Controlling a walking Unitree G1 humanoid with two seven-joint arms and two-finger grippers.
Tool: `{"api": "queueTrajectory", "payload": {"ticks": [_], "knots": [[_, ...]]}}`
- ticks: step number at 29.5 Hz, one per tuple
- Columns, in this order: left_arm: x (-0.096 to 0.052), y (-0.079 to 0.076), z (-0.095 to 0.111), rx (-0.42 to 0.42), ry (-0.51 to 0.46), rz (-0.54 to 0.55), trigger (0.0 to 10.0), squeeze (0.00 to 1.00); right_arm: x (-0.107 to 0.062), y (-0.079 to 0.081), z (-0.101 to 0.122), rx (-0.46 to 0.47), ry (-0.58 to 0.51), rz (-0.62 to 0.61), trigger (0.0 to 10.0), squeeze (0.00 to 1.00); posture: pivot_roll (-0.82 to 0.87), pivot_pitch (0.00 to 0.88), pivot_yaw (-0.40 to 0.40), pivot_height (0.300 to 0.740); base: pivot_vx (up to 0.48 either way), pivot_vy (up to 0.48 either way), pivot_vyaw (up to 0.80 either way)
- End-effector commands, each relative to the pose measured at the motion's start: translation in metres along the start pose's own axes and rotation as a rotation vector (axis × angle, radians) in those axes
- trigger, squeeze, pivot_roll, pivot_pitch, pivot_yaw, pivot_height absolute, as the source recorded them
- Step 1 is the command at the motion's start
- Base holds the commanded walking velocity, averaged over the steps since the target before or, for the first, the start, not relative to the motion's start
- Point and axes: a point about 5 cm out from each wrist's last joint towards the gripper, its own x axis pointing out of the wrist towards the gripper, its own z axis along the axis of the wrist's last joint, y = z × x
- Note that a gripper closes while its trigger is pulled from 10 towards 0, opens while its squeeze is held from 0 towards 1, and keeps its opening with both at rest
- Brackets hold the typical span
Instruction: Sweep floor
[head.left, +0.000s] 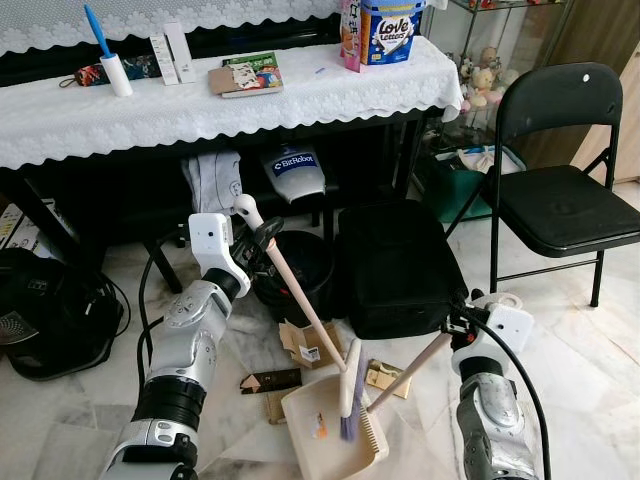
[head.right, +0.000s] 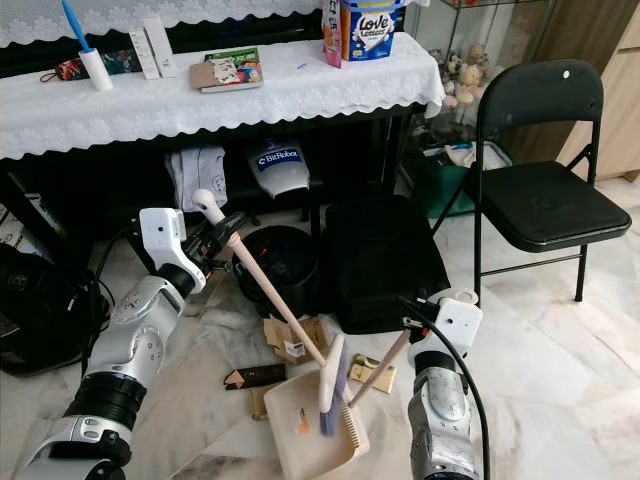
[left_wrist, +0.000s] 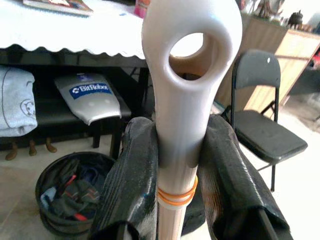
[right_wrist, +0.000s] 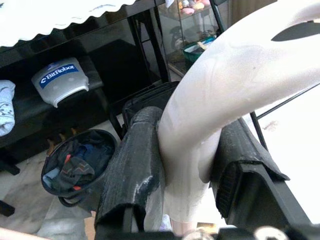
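My left gripper (head.left: 262, 238) is shut on the top of a pink-handled broom (head.left: 300, 305); the white loop end (left_wrist: 185, 75) sticks up between the black fingers (left_wrist: 127, 185). The broom slants down to its purple bristles (head.left: 348, 400), which rest in a cream dustpan (head.left: 320, 430) on the marble floor. My right gripper (head.left: 470, 322) is shut on the dustpan handle (head.left: 410, 372), its white end (right_wrist: 225, 85) clamped between the pads. Cardboard scraps (head.left: 305, 345) and a brown wrapper (head.left: 270, 381) lie on the floor beside the pan. A small orange bit (head.left: 320, 430) sits inside the pan.
A table with a lace cloth (head.left: 200, 110) stands ahead, with a black bucket of clothes (head.left: 300, 270) and a black bag (head.left: 395, 265) under it. A black folding chair (head.left: 565, 190) is at the right. A dark bag with cables (head.left: 50, 310) is at the left.
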Motion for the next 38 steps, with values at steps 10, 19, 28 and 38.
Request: {"api": "queueTrajectory", "payload": {"ticks": [10, 19, 28, 38], "knots": [[-0.005, 0.018, 0.007, 0.281, 0.218, -0.080, 10.0, 0.00, 0.002, 0.002, 0.001, 0.024, 0.004, 0.007, 10.0, 0.00, -0.12, 0.000, 0.052, 0.740, 0.000, 0.000, 0.00], [-0.007, 0.032, 0.000, 0.388, 0.294, 0.020, 10.0, 0.00, 0.004, 0.002, 0.000, 0.030, 0.012, 0.008, 10.0, 0.00, -0.11, 0.006, 0.049, 0.740, 0.000, 0.000, 0.00], [-0.016, 0.019, -0.005, 0.282, 0.096, 0.068, 10.0, 0.00, 0.004, -0.002, 0.014, 0.015, -0.076, -0.006, 10.0, 0.00, -0.13, 0.016, 0.050, 0.740, 0.000, 0.000, 0.00], [-0.017, 0.018, 0.010, 0.198, 0.056, -0.074, 10.0, 0.00, 0.014, -0.004, 0.059, -0.118, -0.313, 0.012, 10.0, 0.00, -0.12, 0.020, 0.050, 0.740, 0.000, 0.000, 0.00]]}}
